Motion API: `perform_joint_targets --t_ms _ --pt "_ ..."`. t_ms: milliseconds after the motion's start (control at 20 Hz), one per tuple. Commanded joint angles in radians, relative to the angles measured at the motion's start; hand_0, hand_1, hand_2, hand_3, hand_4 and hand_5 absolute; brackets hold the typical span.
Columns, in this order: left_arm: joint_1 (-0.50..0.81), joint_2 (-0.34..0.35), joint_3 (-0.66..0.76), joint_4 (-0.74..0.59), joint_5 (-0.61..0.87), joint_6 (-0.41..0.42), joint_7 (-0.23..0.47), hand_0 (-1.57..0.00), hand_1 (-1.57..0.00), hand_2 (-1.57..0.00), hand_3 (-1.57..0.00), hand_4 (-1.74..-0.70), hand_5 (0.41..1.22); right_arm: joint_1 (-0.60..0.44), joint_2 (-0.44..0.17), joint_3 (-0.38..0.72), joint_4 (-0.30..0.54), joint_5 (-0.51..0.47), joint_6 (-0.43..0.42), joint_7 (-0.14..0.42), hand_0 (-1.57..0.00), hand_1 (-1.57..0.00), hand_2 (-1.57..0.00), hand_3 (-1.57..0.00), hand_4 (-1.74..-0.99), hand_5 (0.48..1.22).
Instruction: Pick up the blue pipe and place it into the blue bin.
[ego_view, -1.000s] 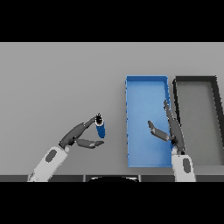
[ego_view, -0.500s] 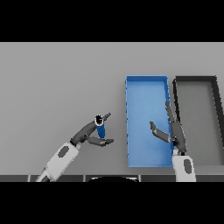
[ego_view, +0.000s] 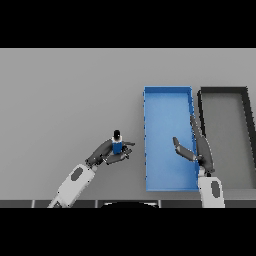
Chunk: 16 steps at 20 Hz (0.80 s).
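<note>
A short blue pipe (ego_view: 117, 146) with a dark top stands upright left of the blue bin (ego_view: 167, 94). My left hand (ego_view: 105, 153) reaches in from the lower left, its fingers and thumb curled round the pipe's lower part. The blue bin is a long open tray with nothing inside it. My right hand (ego_view: 198, 148) hovers over the bin's right side, fingers straight and thumb spread, holding nothing.
A dark grey bin (ego_view: 223, 93) of the same shape lies right beside the blue bin, at the table's right. Grey tabletop (ego_view: 65, 95) stretches to the left and to the back.
My left hand has slid right with the pipe and closed round it; the pipe now stands nearer the blue bin. The right hand has not moved.
</note>
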Motion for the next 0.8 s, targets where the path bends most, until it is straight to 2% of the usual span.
perform_joint_targets --t_ms 0,150,250,400,500,650,750 --pt "-0.002 0.001 -0.010 -0.009 -0.016 0.016 -0.001 -1.17 -1.24 -1.28 -1.27 -1.55 1.094 -0.004 0.005 0.003 -0.001 0.004 -0.005 0.008 0.00 0.00 0.00 0.00 -1.228 0.656" --pt "-0.001 -0.015 -0.019 -0.024 -0.041 0.039 -0.038 -1.37 -1.40 -1.42 -1.42 -1.50 1.156 0.004 0.005 0.005 -0.013 -0.010 0.009 0.004 0.00 0.00 0.00 0.00 -1.221 0.638" --pt "0.000 -0.022 -0.014 -0.052 -0.039 0.043 -0.050 -1.44 -1.46 -1.48 -1.47 -1.48 1.179 -0.002 0.004 0.001 0.009 -0.003 0.004 0.014 0.00 0.00 0.00 0.00 -1.217 0.631" --pt "-0.019 -0.043 -0.001 -0.093 -0.037 0.055 -0.061 -1.50 -1.51 -1.52 -1.52 -1.47 1.200 -0.003 0.012 0.004 -0.002 -0.010 0.005 0.010 0.00 0.00 0.00 0.00 -1.229 0.633" --pt "-0.033 -0.046 0.000 -0.138 -0.034 0.047 -0.045 -1.53 -1.53 -1.54 -1.54 -1.47 1.207 -0.020 0.015 0.011 0.005 0.013 -0.010 0.024 0.00 0.00 0.00 0.00 -1.220 0.638" --pt "-0.071 -0.052 0.004 -0.188 -0.020 0.021 0.003 -1.55 -1.55 -1.56 -1.55 -1.47 1.214 -0.016 0.011 0.017 0.011 0.035 -0.016 0.020 0.00 0.00 0.00 0.00 -1.194 0.642" --pt "-0.072 -0.050 0.001 -0.216 -0.021 0.006 0.011 -1.56 -1.56 -1.56 -1.56 -1.47 1.217 -0.017 -0.003 0.010 0.015 0.030 -0.008 0.008 0.00 0.00 0.00 0.00 -1.176 0.643"
